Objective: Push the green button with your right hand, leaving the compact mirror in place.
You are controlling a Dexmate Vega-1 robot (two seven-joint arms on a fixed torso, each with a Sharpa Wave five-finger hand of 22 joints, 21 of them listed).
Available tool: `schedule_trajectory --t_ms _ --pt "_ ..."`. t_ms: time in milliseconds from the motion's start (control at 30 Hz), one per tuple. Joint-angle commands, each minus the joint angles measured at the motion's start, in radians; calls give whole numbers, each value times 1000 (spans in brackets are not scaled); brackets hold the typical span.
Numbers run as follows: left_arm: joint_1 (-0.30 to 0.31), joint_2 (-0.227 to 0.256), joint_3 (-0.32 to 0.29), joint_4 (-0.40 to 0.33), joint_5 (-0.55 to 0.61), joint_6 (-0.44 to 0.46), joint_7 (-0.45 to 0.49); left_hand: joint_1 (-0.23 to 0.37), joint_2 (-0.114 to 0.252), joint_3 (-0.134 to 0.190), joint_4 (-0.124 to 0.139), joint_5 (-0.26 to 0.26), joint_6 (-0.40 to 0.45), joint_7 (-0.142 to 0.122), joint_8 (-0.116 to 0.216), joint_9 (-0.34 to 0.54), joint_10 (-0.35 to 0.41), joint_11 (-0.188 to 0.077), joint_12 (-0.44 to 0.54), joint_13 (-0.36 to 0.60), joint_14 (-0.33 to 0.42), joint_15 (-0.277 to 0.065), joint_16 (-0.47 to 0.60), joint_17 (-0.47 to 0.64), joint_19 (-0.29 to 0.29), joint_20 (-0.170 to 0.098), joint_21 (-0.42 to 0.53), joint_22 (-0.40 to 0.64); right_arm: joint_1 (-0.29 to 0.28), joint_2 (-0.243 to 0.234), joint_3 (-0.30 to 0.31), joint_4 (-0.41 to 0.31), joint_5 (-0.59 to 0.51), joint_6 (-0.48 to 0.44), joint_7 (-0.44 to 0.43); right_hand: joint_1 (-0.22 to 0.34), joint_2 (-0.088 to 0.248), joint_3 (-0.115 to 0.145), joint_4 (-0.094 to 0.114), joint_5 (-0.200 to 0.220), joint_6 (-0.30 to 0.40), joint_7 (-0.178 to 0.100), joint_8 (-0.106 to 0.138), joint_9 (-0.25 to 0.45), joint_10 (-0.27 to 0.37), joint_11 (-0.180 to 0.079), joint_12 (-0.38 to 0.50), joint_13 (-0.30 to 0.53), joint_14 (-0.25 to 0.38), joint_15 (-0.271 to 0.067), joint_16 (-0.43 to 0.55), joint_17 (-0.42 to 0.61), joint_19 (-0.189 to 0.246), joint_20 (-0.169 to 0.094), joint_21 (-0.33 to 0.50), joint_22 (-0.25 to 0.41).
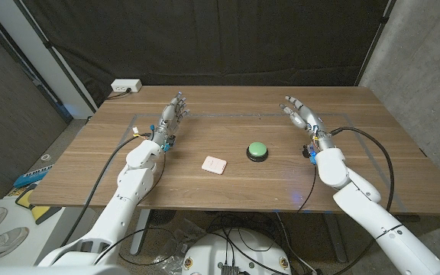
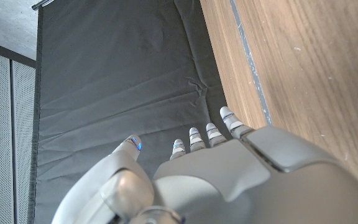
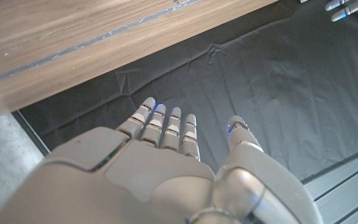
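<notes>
Right hand (image 1: 302,114), silver-grey with jointed fingers, sits over the right half of the brown wooden worktop (image 1: 228,187), fingers spread apart and extended toward the far edge, nothing in them. In the right wrist view the same hand (image 3: 166,168) shows its palm, fingers (image 3: 174,127) side by side and straight, the thumb apart from them, pointing past the worktop edge at the dark cloth backdrop (image 3: 260,81). Its white forearm runs back to the lower right corner of the head view, a black cable looping beside it.

Left hand (image 1: 170,118) mirrors this over the left half of the worktop: released, fingers apart and reaching toward the far edge, holding nothing. The left wrist view shows its palm (image 2: 229,180), fingertips (image 2: 194,138) in a row, thumb off to one side, wood grain alongside and backdrop beyond.

Between the two arms, near the worktop's middle, lies the round green button on its black base (image 1: 257,151). It is nearer the right arm, well apart from the right hand's fingers and closer to the robot than they are. Near it, on the left-arm side and slightly nearer the robot, lies the small pale pink square compact mirror (image 1: 215,164), flat and closed, not touching the button.

White power strip (image 1: 125,86) sits by the far left corner.
</notes>
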Motion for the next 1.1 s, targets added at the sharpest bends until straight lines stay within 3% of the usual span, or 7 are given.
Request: schedule_trajectory --t_ms 33,600,1100 --pt "-1 0 8 -4 5 0 -12 -5 0 -3 2 -5 -4 -7 -3 1 -8 -1 0 3 -9 -31 3 0 -7 8 -3 3 -76 -21 -17 -103 -180 -77 -40 13 3 9 1 7 11 0 6 1 10 -1 6 0 6 -6 8 2 9 -1 5 3" --pt "2 0 20 -10 1 -7 -39 -7 0 -4 2 -5 -4 -8 -3 0 -9 1 0 2 -12 -28 4 -1 -7 11 -3 3 -199 -52 -69 -227 -456 -186 -51 38 10 21 -1 9 39 -6 13 2 26 -2 8 0 5 -33 2 3 20 -7 8 4" --pt "17 -1 18 -15 -10 -23 -57 -8 0 -4 3 -5 -5 -9 -3 0 -10 0 0 2 -13 -29 5 -2 -6 11 -3 3 -240 -70 -118 -262 -613 -203 -28 59 9 29 -3 8 66 -13 17 2 58 -15 16 0 11 -61 1 2 24 -20 8 5"
